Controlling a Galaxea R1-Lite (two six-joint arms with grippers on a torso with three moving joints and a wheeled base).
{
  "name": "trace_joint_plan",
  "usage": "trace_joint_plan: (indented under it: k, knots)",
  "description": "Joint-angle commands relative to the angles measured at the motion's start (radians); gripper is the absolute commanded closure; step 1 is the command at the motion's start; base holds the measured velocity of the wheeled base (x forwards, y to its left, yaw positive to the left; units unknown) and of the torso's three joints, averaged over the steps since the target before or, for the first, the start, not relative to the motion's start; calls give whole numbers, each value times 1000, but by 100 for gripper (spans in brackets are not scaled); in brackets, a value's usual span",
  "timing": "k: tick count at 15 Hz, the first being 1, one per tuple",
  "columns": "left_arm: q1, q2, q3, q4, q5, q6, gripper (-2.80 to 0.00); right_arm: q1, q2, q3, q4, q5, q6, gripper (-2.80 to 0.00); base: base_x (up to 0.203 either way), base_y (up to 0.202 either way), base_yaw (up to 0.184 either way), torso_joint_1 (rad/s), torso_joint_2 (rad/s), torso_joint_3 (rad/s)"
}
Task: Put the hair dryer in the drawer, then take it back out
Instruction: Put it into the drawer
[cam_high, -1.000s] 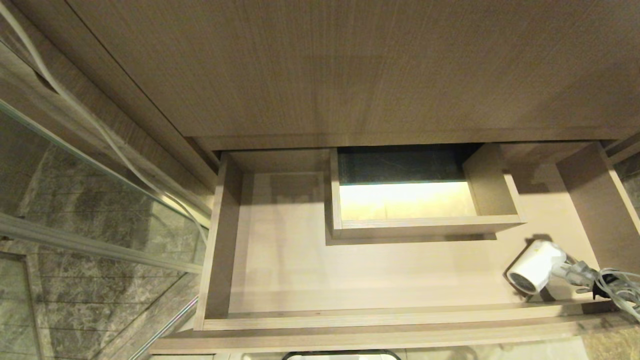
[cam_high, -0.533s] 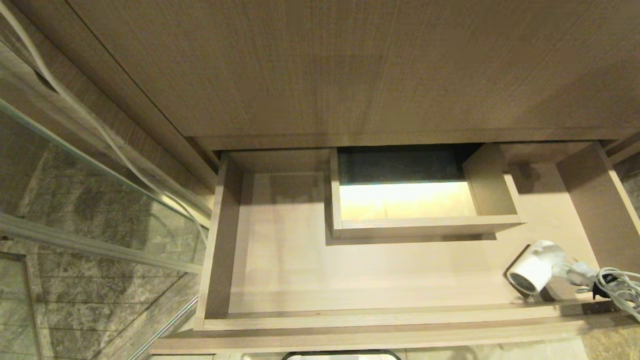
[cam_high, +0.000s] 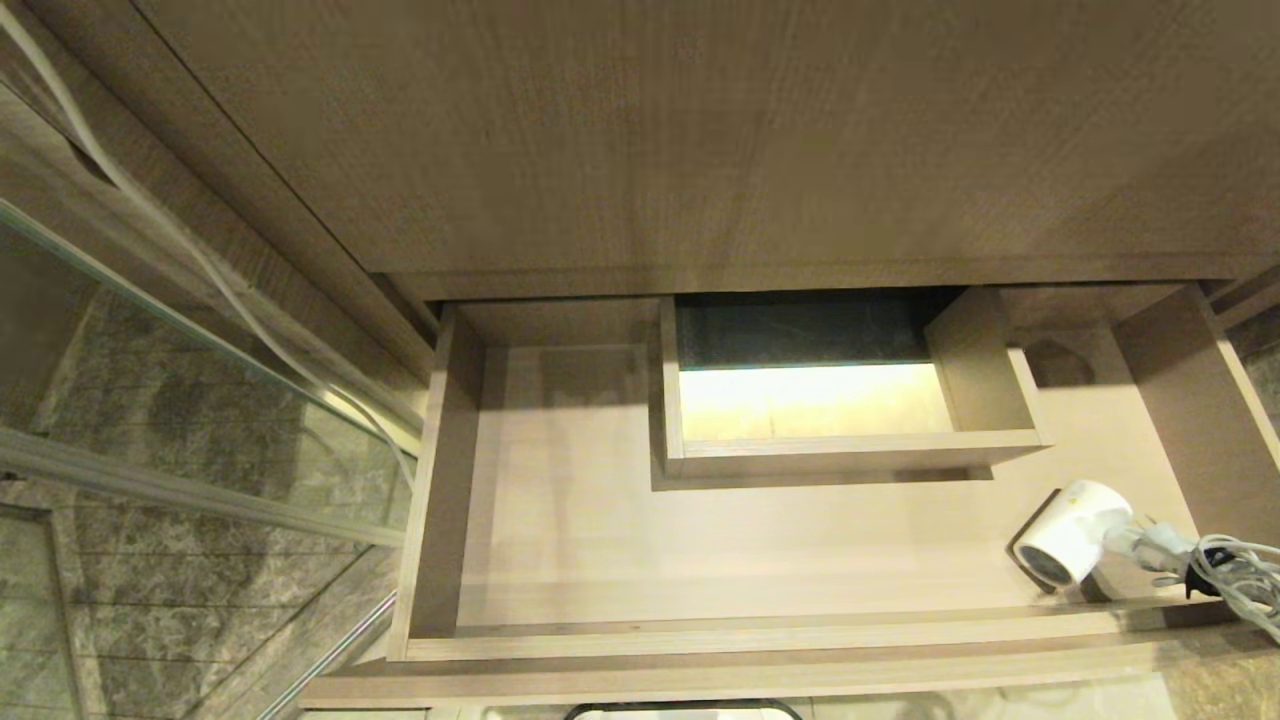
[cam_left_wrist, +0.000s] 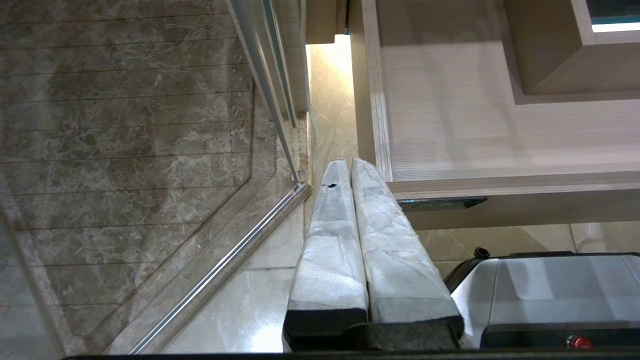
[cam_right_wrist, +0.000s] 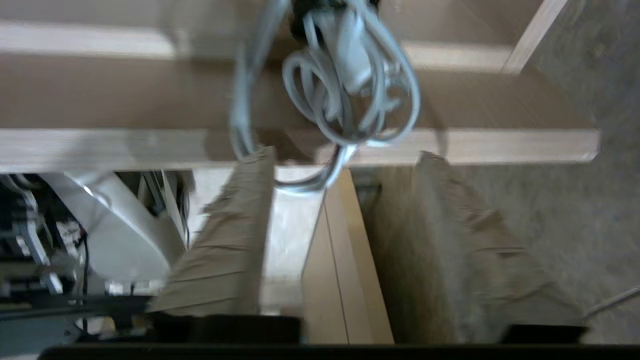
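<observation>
The left gripper (cam_left_wrist: 350, 162) hangs with its two white-wrapped fingers (cam_left_wrist: 330, 235) pressed together, tips beside the near left corner of the drawer (cam_left_wrist: 500, 182). At ten o'clock lies marbled tile (cam_left_wrist: 125, 125) behind a glass panel's metal rail (cam_left_wrist: 225, 260). At four o'clock sits the robot's grey base (cam_left_wrist: 550, 285).

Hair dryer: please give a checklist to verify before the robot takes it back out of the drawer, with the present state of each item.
1. Hair dryer lies inside the drawer, near its right front corner: ok.
2. Right gripper fingers apart, nothing between them: ok.
3. Cord fully inside the drawer: not ok; the coil hangs over the front edge.
4. Cord clear of the right gripper: cannot tell; one loop hangs near the fingertips.
5. Left gripper shut, outside the drawer's left front corner: ok.
</observation>
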Motion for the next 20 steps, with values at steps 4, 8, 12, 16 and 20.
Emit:
trace_joint_plan:
  k: [4, 8, 12, 16, 20]
  knots:
    - [1, 1, 0, -1, 0, 0, 0, 4, 156, -34, -13, -14, -4, -280, 0, 0, 0, 0, 0, 0]
    - [1, 1, 0, -1, 0, 0, 0, 2, 237, -102, -19, -12, 0, -280, 0, 0, 0, 0, 0, 0]
    - [-1, 1, 0, -1, 0, 0, 0, 4, 277, -112, -59, -10, 2, -280, 0, 0, 0, 0, 0, 0]
    - [1, 1, 0, -1, 0, 1, 0, 6, 298, -119, -57, -8, 5, -280, 0, 0, 0, 0, 0, 0]
    - [1, 1, 0, -1, 0, 0, 0, 8, 313, -131, -58, -7, 5, 0, 0, 0, 0, 0, 0, 0]
